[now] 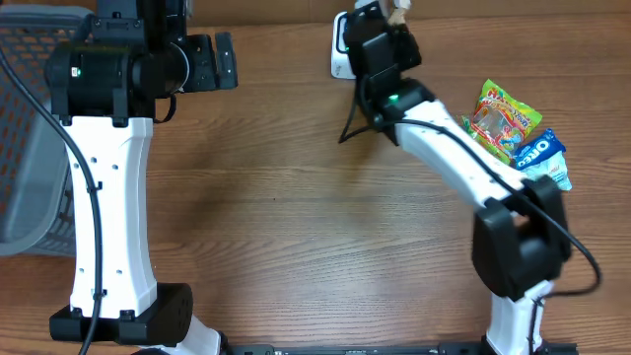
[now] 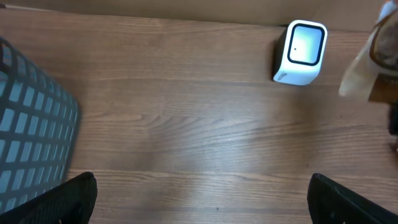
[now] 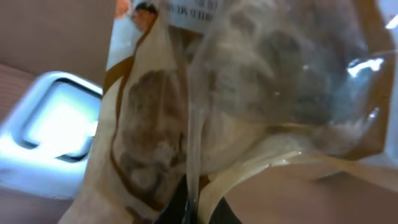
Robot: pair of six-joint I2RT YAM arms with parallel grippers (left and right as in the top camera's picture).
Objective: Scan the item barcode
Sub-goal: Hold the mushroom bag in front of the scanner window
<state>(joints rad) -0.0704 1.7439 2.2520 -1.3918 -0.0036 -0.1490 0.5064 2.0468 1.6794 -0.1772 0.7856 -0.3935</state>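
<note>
One glossy crinkled pouch (image 3: 249, 93), one boxy scanner (image 3: 56, 118)

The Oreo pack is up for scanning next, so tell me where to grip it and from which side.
Grip the Oreo pack, probably by its pale end pointing away from the yellow candy bag, coming down from above. It lies flat, and its other end abuts that bag, so that side looks crowded.

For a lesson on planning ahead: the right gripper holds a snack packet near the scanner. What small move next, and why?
Probably slide the snack packet, in the right gripper, across in front of the scanner: the left wrist view shows it off to one side, not facing it.
</note>
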